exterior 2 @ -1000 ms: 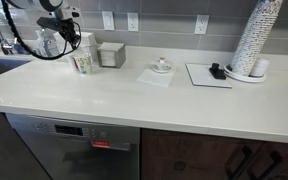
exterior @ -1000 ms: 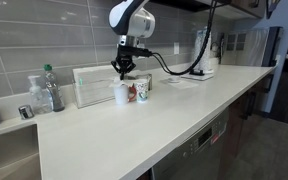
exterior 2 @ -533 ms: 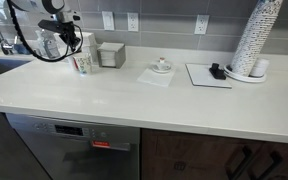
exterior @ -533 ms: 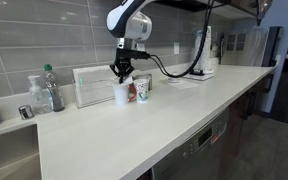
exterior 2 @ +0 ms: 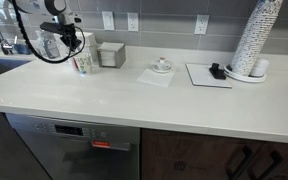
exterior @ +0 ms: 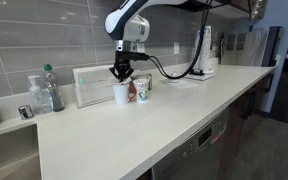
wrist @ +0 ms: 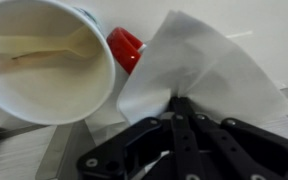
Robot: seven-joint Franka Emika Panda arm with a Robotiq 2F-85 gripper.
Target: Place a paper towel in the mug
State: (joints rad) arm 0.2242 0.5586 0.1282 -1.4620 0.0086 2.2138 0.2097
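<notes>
**Thin white paper towel (wrist: 199,70) pinched above the cups, not yet in the small red-handled cylindrical mug (wrist: 125,47).**
The black pincer (wrist: 179,105) was clamped on the middle of the sheet, probably so the rest hung free for lowering. The mug stood partly hidden by a wide white cup (wrist: 44,65) on the pale tabletop (exterior: 134,130). The white arm (exterior: 129,22) arched over and pointed straight down.

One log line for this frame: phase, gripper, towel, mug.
phase: towel in grasp | gripper: shut on paper towel | towel: not yet in mug | mug: partly hidden behind white cup
</notes>
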